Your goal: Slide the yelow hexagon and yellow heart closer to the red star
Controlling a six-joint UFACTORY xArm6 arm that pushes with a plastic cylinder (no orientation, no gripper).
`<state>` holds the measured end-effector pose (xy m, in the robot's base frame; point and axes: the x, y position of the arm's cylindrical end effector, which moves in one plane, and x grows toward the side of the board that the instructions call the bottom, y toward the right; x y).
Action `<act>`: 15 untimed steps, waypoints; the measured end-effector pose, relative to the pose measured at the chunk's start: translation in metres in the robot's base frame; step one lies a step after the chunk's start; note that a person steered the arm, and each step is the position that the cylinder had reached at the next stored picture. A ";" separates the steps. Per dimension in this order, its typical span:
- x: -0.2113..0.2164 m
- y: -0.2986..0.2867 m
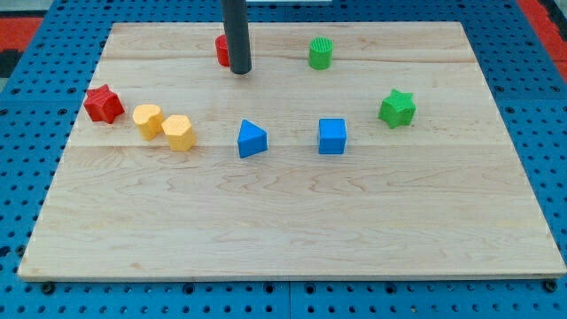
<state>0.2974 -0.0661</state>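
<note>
My tip (240, 70), a bare rod with no claw to open or close, sits by a red block (221, 50). The hexagon (178, 133) and heart (147, 120) (touching) lie at seven o'clock, the star (104, 104) just beyond.

Bright, even overhead light falls on the pale wooden bench (292, 221), with no harsh glare on its grain. The coloured blocks cast only short, soft shadows at their bases. Focus is sharp across the whole view, with no motion blur. The board's edges taper toward the view's top from perspective.
</note>
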 end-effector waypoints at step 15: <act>0.149 -0.023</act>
<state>0.4466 -0.0893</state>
